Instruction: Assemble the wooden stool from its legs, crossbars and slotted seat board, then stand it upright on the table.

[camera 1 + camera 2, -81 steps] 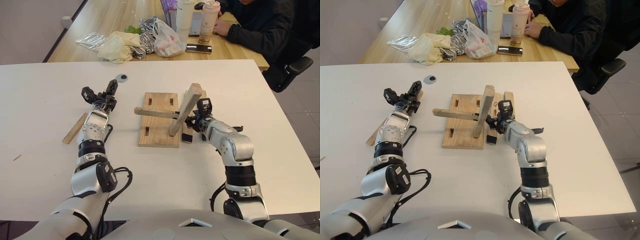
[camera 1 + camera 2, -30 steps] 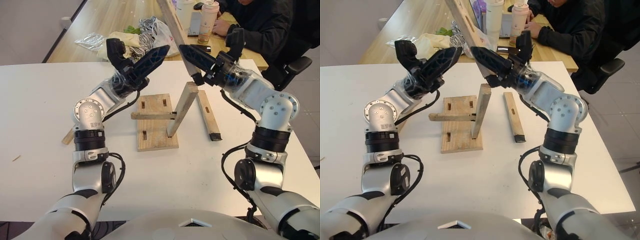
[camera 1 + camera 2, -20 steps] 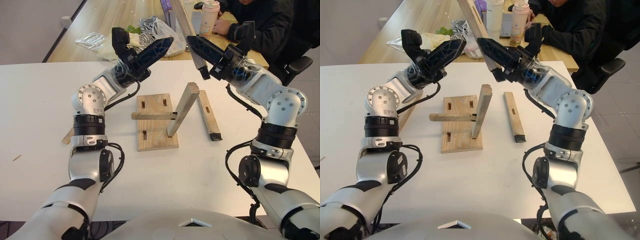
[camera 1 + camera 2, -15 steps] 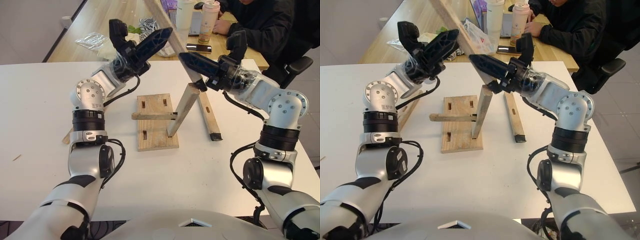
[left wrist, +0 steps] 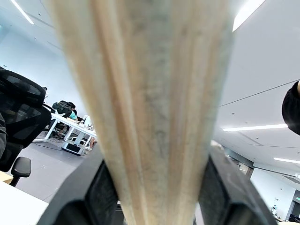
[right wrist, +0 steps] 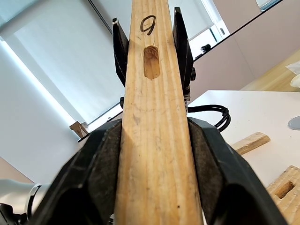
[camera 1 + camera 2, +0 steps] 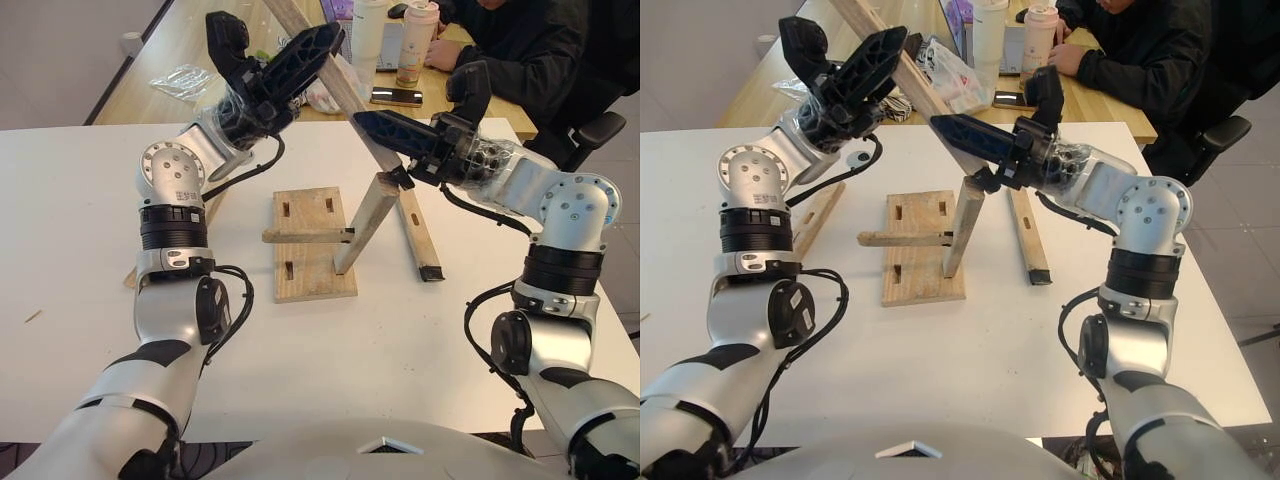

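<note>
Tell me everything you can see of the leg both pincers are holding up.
The leg is a long, pale wood bar with an oblong slot and a pen mark. It hangs slanted in the air, left pincer shut on its upper part, right pincer on its lower. Its lower end is by the top of the leaning leg; contact unclear.

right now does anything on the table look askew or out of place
Yes: the leg on the board leans right instead of standing upright, its crossbar jutting left with a free end. The left pincer and right pincer hold a second leg aloft.
</note>
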